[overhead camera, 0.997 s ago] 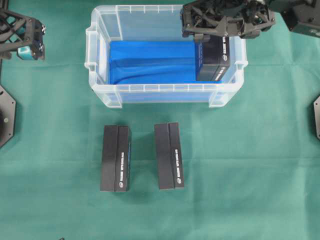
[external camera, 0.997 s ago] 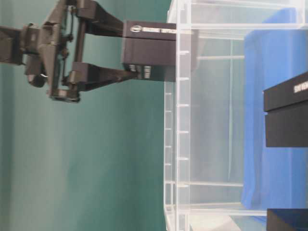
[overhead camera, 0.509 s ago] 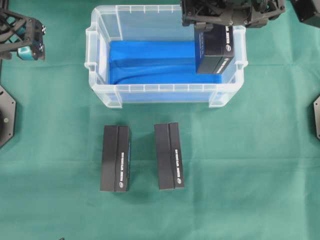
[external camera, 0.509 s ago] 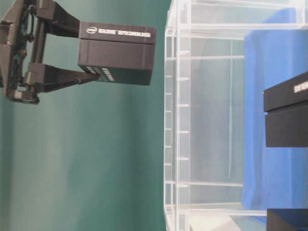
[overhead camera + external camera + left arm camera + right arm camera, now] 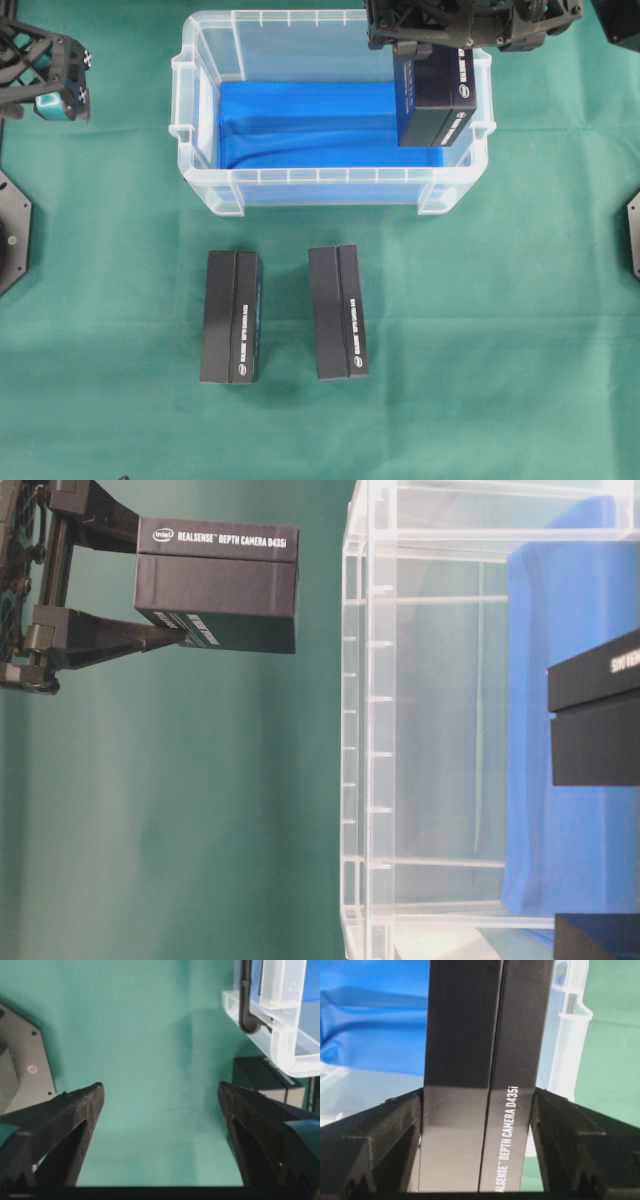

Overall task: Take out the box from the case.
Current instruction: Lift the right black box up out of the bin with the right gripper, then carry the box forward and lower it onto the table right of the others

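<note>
The case [image 5: 330,178] is a clear plastic tub at the back of the table, its floor lined with a blue cloth [image 5: 300,125]. My right gripper [image 5: 432,55] is shut on a black box [image 5: 437,100] and holds it above the case's right end. In the table-level view the box [image 5: 215,585] hangs clear of the case's rim [image 5: 365,730], with a gap between them. The right wrist view shows the box [image 5: 485,1035] upright between both fingers [image 5: 395,1125]. My left gripper [image 5: 160,1092] is open over bare green cloth at the far left [image 5: 50,75].
Two more black boxes [image 5: 232,316] [image 5: 338,311] lie side by side on the green cloth in front of the case. Black mounting plates sit at the left [image 5: 12,235] and right [image 5: 633,235] table edges. The case's corner [image 5: 280,1035] shows in the left wrist view.
My right gripper has lifted the box from inside the case's right end to clear above its rim. The left arm has not moved.
</note>
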Motion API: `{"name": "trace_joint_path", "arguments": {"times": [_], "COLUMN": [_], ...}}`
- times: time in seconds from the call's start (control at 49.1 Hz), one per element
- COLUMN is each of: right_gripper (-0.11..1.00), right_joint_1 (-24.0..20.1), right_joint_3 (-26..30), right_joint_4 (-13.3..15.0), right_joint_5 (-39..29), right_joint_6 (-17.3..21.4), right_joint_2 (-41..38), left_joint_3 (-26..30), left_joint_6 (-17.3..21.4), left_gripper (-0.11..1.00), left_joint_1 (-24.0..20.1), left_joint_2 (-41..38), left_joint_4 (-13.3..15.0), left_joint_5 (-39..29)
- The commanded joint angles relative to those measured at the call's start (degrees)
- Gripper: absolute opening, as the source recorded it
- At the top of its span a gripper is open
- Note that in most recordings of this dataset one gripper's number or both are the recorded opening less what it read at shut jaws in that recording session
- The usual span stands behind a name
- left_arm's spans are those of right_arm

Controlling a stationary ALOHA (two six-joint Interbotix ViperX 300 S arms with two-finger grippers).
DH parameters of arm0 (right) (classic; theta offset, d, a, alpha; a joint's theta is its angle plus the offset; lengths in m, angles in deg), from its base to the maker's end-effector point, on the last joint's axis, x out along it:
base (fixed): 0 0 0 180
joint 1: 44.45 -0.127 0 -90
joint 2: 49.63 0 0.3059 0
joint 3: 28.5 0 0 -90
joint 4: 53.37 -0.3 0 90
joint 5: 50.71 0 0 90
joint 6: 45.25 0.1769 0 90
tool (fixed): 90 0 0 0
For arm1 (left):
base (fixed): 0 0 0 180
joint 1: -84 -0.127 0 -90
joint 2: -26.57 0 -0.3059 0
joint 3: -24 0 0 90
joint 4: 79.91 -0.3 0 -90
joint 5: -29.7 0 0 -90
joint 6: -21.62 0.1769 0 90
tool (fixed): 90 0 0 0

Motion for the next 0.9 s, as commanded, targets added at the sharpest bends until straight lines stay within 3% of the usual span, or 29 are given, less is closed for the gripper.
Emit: {"name": "trace_joint_path", "arguments": {"times": [0.0,0.875], "right_gripper": [0.67,0.67], "right_joint_1": [-0.09,-0.79], "right_joint_3": [1.76,1.76], "right_joint_4": [0.53,1.32], "right_joint_5": [0.09,0.0], "right_joint_6": [-0.09,-0.09], "right_joint_2": [2.11,2.02], "left_joint_3": [1.05,0.97], "left_joint_6": [-0.09,-0.7], "left_gripper": [0.99,0.99], "left_joint_1": [0.26,1.14], "left_joint_2": [0.18,0.18], "left_joint_4": [0.0,0.0], "left_joint_5": [0.18,0.09]}}
